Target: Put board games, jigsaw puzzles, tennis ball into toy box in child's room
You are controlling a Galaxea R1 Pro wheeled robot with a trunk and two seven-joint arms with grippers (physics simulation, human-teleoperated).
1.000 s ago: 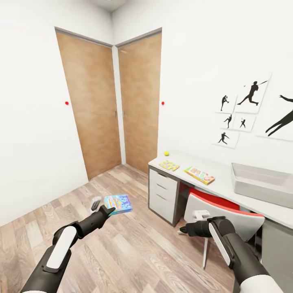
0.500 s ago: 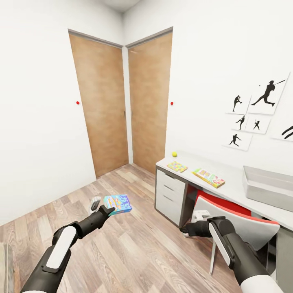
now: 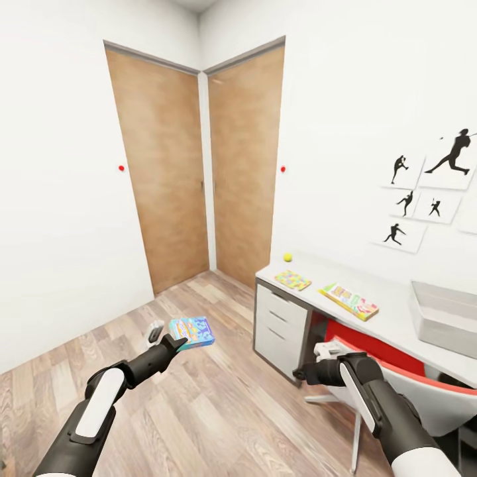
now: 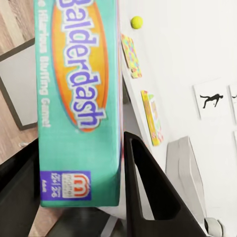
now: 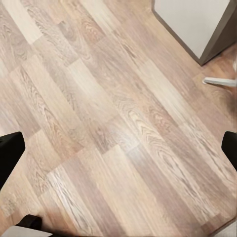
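Note:
My left gripper is shut on a blue-green board game marked Balderdash, held over the wood floor. The table stands at the right. On it lie the tennis ball at the far corner, a jigsaw puzzle and the SKIP-BO board game. The grey toy box sits further right, cut by the picture's edge. The left wrist view also catches the ball, jigsaw, SKIP-BO box and toy box. My right gripper hangs open and empty above the floor.
A red and white chair is tucked under the table beside the white drawers. Two wooden doors meet in the far corner. Open plank floor stretches ahead of me.
The camera has turned, so the table and wall pictures sit further right in the picture. Both arms keep their pose, and the left still holds the game box.

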